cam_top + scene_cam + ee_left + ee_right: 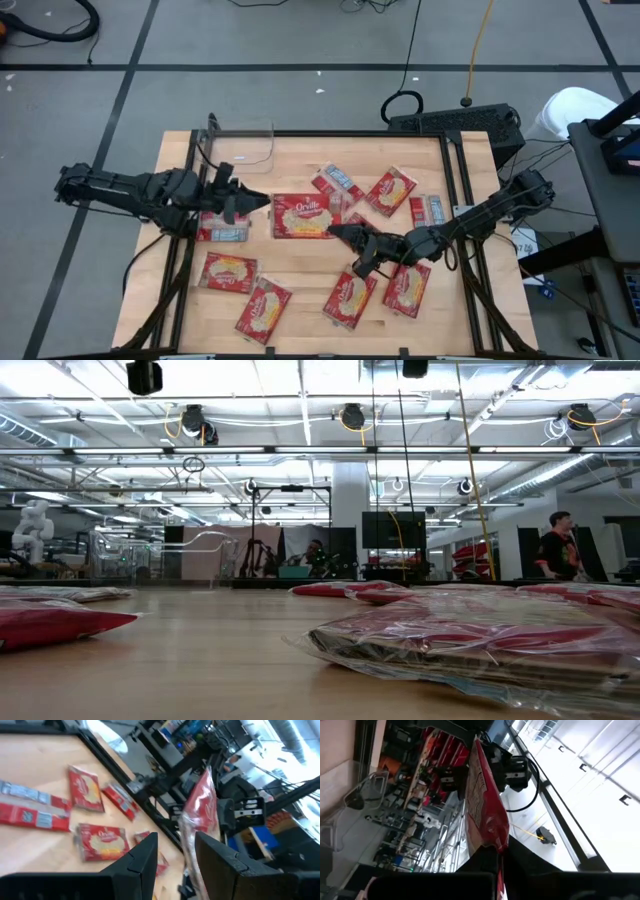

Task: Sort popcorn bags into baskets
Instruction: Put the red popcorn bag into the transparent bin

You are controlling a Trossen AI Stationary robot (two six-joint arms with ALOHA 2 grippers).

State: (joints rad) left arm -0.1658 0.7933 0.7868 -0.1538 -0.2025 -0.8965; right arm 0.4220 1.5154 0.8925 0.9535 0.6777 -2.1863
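Note:
One red popcorn bag (303, 216) hangs in the air over the table's middle, picture side up, between my two grippers. My right gripper (338, 234) is shut on its near right corner. My left gripper (262, 203) stands open at the bag's left end. In the left wrist view the bag (200, 805) runs edge-on between the two left fingers. The clear basket (243, 146) stands on the table's far left corner. Several more bags lie flat on the table. My right gripper pinches the bag's near right corner (496, 845) between its two shut fingers. The fingers come roughly level from the table's right and near side. The bag stands out beyond them, lifted clear of the table. My left gripper has one finger (215, 862) close against the bag's left end (189, 852), and a gap shows on the other side; I cannot tell whether it touches.
Loose bags lie near the front edge (227, 270), (263, 308), (350, 298), (408, 288), at the far right (390, 190), (430, 208), and under the left arm (222, 230). Black rails (455, 170) run along the table's sides. In the low view, bags (480, 640) lie close.

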